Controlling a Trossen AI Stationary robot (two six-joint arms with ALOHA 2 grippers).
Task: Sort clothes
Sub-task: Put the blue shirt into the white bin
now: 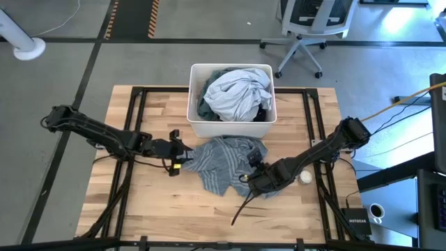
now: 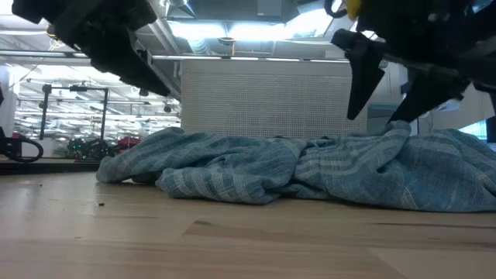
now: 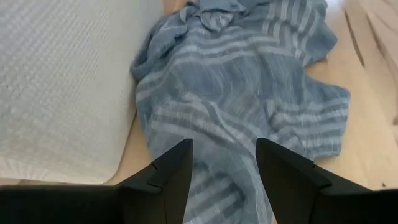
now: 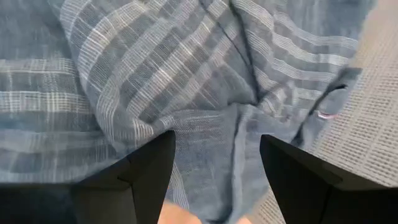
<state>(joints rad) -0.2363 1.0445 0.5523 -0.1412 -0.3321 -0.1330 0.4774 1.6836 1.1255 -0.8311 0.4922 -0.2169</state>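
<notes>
High view: blue-grey striped fabric shirt (image 1: 226, 162) lies crumpled at mid-desk, just in front of the white rectangular plastic tub (image 1: 231, 126), which sits at the far edge holding a heap of pale grey and dark clothes (image 1: 237, 94). Left tool (image 1: 178, 155) hovers at the shirt's left edge, fingers part open, nothing held; left wrist view shows cloth straight ahead between the open fingers. Right tool (image 1: 256, 167) sits over the shirt's right side, also part open and empty, cloth directly below it. Shirt's long axis runs roughly left to right, between the two tools, so both are equally near. Small white ball (image 1: 305, 178) lies near the right arm. Bare wooden desk (image 1: 139, 202) towards the near edge and left side gives room to drag or lay cloth out.
</notes>
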